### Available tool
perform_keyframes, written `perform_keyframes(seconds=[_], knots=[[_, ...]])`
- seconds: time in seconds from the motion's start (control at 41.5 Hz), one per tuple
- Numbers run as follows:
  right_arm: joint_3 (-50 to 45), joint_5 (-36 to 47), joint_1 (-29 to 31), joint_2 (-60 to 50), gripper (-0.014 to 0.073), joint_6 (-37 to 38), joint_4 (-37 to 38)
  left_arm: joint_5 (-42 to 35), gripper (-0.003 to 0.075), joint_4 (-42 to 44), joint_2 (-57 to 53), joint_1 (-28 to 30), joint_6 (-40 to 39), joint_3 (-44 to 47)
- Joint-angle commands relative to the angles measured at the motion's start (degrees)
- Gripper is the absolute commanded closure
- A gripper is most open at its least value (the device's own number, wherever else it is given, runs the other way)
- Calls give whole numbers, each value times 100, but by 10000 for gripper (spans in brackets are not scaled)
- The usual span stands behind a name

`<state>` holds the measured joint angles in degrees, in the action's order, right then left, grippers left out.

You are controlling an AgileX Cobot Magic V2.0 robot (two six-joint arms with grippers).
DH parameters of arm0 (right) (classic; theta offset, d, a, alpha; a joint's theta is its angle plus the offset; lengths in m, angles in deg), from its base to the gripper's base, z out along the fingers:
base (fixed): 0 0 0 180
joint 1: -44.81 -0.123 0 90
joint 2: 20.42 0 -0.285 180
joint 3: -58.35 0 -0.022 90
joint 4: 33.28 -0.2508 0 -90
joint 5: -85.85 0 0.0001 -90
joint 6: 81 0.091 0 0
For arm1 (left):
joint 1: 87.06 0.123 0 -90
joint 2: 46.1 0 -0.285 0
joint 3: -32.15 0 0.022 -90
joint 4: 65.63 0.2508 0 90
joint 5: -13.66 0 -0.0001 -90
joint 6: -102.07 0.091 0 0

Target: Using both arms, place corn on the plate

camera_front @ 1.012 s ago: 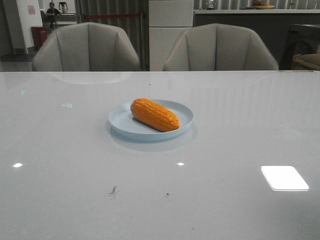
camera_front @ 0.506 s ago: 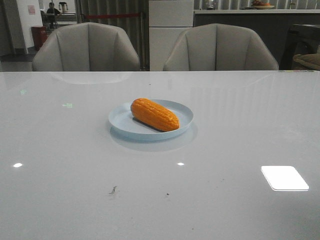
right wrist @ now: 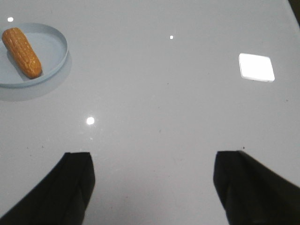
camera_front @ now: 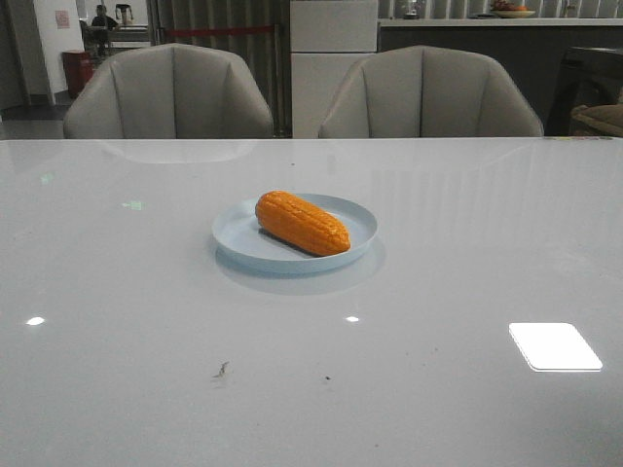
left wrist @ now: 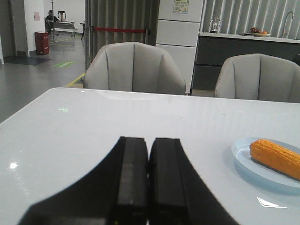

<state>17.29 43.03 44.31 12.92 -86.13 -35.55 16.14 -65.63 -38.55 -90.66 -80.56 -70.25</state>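
The orange corn (camera_front: 302, 223) lies on the pale blue plate (camera_front: 243, 245) in the middle of the white table, its length running from back left to front right. The corn (left wrist: 276, 158) and plate (left wrist: 243, 157) also show in the left wrist view, and the corn (right wrist: 21, 52) and plate (right wrist: 54, 47) in the right wrist view. My left gripper (left wrist: 149, 140) is shut and empty, high over the table, well apart from the plate. My right gripper (right wrist: 154, 161) is open and empty above bare table, away from the plate. Neither gripper shows in the front view.
Two grey chairs (camera_front: 170, 92) (camera_front: 428, 92) stand behind the table's far edge. A bright light patch (camera_front: 555, 346) reflects on the table at the front right. A small dark speck (camera_front: 221, 370) lies near the front.
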Motion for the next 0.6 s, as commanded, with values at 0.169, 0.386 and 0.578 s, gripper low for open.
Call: perform_keyframes(seconds=[0.169, 0.386, 0.578], knots=[[-825, 1691, 16, -1163, -29, -57, -132, -495, 624, -33, 12, 8, -28, 211], [-1779, 2923, 16, -2050, 91, -57, -443, -495, 624, -33, 12, 8, -28, 211], [-2504, 3697, 16, -2708, 403, -57, -458, -495, 624, -33, 12, 8, -28, 211]])
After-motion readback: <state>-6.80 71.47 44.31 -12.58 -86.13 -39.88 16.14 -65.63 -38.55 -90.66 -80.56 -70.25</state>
